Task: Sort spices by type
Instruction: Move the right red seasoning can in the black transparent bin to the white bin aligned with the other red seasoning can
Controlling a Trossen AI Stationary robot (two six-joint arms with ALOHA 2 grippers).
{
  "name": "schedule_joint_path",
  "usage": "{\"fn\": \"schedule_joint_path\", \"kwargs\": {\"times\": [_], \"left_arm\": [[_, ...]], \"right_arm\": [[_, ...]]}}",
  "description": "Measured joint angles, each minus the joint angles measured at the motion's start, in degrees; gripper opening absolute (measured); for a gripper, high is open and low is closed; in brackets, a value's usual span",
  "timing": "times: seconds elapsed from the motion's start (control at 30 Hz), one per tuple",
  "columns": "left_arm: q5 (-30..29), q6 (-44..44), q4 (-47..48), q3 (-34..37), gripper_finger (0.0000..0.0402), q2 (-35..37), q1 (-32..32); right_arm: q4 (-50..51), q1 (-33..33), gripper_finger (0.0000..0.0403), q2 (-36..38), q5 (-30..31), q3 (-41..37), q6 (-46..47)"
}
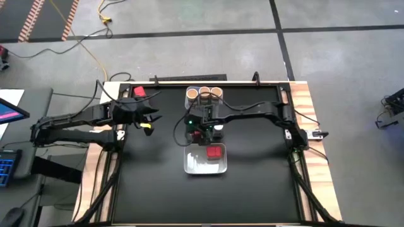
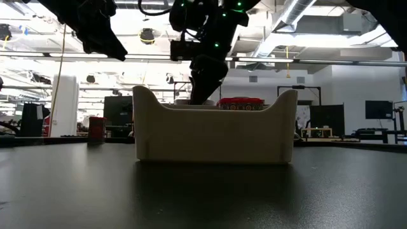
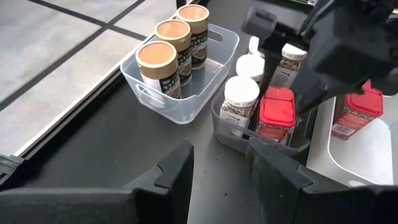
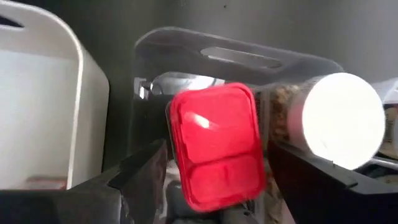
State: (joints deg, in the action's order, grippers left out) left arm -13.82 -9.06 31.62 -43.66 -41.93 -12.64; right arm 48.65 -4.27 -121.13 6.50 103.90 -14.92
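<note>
I have the right gripper (image 4: 214, 180) lowered into the middle bin (image 3: 261, 134), its two dark fingers (image 4: 140, 171) straddling a red square-topped jar (image 4: 216, 144). From the right wrist view the fingers stand either side of the red lid, spread a little wider than it, and I cannot tell whether the pads are actually pressing on it. A white-topped jar (image 4: 339, 118) sits just beside that red lid in the same bin.

In the left wrist view I see that middle bin holding white-topped jars (image 3: 240, 93) and the red-topped one (image 3: 275, 109), with the right arm coming down over them. Beside it a clear bin (image 3: 186, 93) carries three tan-topped jars (image 3: 155, 59) in a row, upright. On the other side a white bin (image 3: 336, 155) holds a red-topped jar (image 3: 354, 112) already.

From above, the tan-topped row (image 1: 204, 94) sits at the far middle of the tabletop (image 1: 252, 183), and the white bin (image 1: 189, 165) lies nearer, with a red jar (image 1: 215, 152) in it. One more red-topped jar (image 1: 139, 92) stands alone near the far left corner.

My left gripper (image 3: 217, 168) hangs partly open, empty, above the left side of the tabletop, well apart from the bins.
</note>
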Motion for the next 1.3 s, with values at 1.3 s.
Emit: {"fn": "schedule_joint_path", "kwargs": {"times": [1.3], "left_arm": [[-0.07, -0.40, 1.14, -0.04, 0.0141, -0.05, 2.29]], "right_arm": [[-0.70, 0.30, 0.0314, -2.06, 1.19, 1.03, 4.65]]}}
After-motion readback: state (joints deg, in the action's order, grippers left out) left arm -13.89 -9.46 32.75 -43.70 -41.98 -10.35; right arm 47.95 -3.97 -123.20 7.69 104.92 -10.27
